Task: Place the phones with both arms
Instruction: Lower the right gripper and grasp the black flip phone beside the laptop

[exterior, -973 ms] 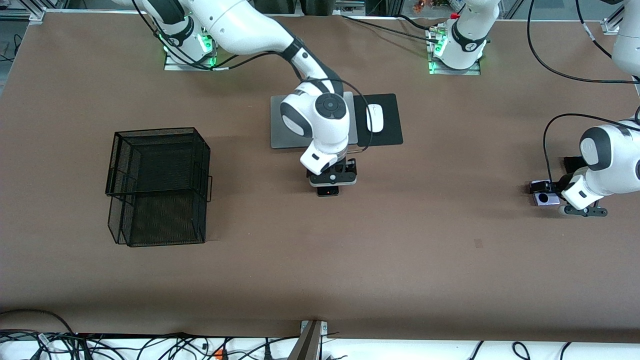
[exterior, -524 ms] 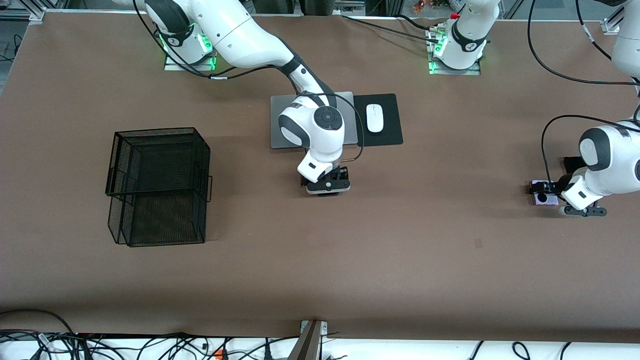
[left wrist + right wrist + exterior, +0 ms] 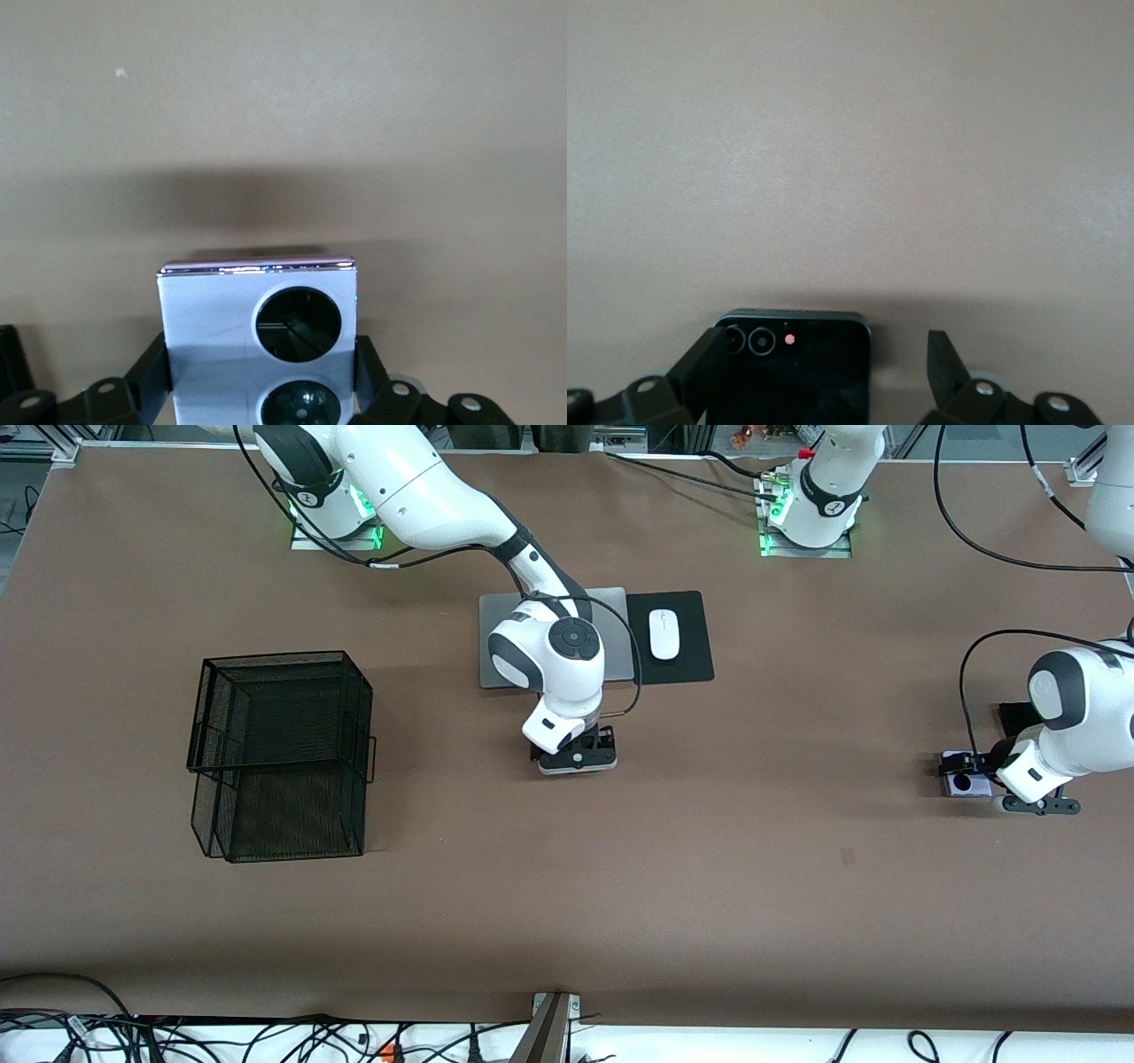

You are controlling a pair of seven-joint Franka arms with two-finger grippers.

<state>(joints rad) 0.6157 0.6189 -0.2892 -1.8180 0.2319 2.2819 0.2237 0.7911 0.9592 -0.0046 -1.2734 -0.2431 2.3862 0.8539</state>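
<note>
The small squarish black phone (image 3: pixel 799 367) lies on the brown table near its middle. My right gripper (image 3: pixel 576 755) is down over it and hides it in the front view. In the right wrist view this gripper (image 3: pixel 824 354) is open: one finger is at the phone's side, the other stands apart from it. The lilac-white phone (image 3: pixel 961 785) with two black circles is at the left arm's end. My left gripper (image 3: pixel 964 771) is shut on it, with a finger (image 3: pixel 158 367) against each side of the phone (image 3: pixel 213 319). The long slim black slab (image 3: pixel 1013 713) shows partly beside the left arm.
A black wire basket (image 3: pixel 279 753) stands toward the right arm's end. A grey laptop (image 3: pixel 496 646) lies under the right arm's wrist. Beside it, a white mouse (image 3: pixel 664 635) rests on a black pad (image 3: pixel 691 664). Cables run along the table's near edge.
My right gripper has come down over the black phone and shifted a little toward the right arm's end, hiding it. My left gripper and the lilac-white phone have shifted slightly.
</note>
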